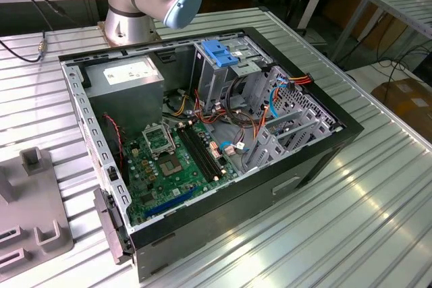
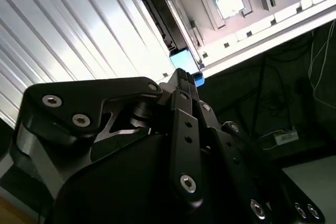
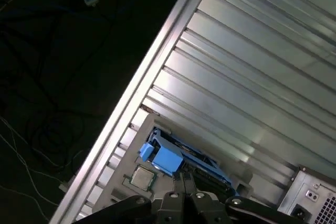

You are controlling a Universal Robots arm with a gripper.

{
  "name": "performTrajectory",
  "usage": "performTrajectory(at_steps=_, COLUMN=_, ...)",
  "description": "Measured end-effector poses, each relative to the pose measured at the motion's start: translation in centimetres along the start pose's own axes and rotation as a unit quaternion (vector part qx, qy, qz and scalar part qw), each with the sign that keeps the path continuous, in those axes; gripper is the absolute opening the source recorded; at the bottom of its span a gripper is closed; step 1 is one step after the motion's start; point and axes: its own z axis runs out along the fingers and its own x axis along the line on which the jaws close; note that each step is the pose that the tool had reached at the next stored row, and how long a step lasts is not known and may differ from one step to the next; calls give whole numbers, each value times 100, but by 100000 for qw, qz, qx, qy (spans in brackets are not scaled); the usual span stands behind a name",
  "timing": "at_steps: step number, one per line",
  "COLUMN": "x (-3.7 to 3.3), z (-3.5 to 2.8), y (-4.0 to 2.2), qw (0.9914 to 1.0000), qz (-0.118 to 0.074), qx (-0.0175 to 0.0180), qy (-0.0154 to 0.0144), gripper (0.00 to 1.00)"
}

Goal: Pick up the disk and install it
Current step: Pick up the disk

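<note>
In both wrist views the black gripper (image 3: 184, 180) sits at the near end of the disk (image 3: 169, 157), a flat grey hard drive framed by a bright blue plastic carrier rail. The drive rests in a pale grey fixture plate (image 3: 116, 178) just beside a small square silver processor chip (image 3: 142, 178), close to the edge of the ribbed aluminium worktop (image 1: 351, 220). The jaws are shut or very nearly so, with their tips above the blue end of the rail; whether a lip of that rail sits between them I cannot tell. In the exterior view the open black computer case (image 1: 270, 190) fills the middle. Its metal drive cage (image 1: 214, 82), at about 12 o'clock inside the case, is capped by a fixed blue plastic bracket (image 1: 223, 52), and orange and blue cables lie loose at its 4 o'clock. Any hold there looks like the weak point: a pinch on the thin plastic end alone would probably let the heavy body sag or twist, so it could slip free, jam in the fixture or knock the chip beside it. The loose cables could also foul the cage mouth
</note>
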Motion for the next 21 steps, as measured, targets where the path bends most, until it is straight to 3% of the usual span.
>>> performTrajectory(at_steps=2, x=0, z=0, y=0, qw=99988, qz=-1544, qx=-37, qy=7, gripper=10)
performTrajectory(at_steps=4, x=0, z=0, y=0, qw=99894, qz=-4598, qx=-112, qy=19, gripper=10)
performTrajectory(at_steps=6, x=0, z=0, y=0, qw=99666, qz=-8164, qx=-198, qy=35, gripper=10)
performTrajectory(at_steps=9, x=0, z=0, y=0, qw=99401, qz=-10929, qx=-264, qy=52, gripper=10)
performTrajectory(at_steps=10, x=0, z=0, y=0, qw=99253, qz=-12197, qx=-295, qy=55, gripper=10)
performTrajectory(at_steps=13, x=0, z=0, y=0, qw=99209, qz=-12552, qx=-305, qy=58, gripper=10)
performTrajectory(at_steps=14, x=0, z=0, y=0, qw=99150, qz=-13003, qx=-317, qy=61, gripper=10)
performTrajectory(at_steps=18, x=0, z=0, y=0, qw=98814, qz=-15351, qx=-372, qy=71, gripper=10)
performTrajectory(at_steps=21, x=0, z=0, y=0, qw=98445, qz=-17564, qx=-425, qy=80, gripper=10)
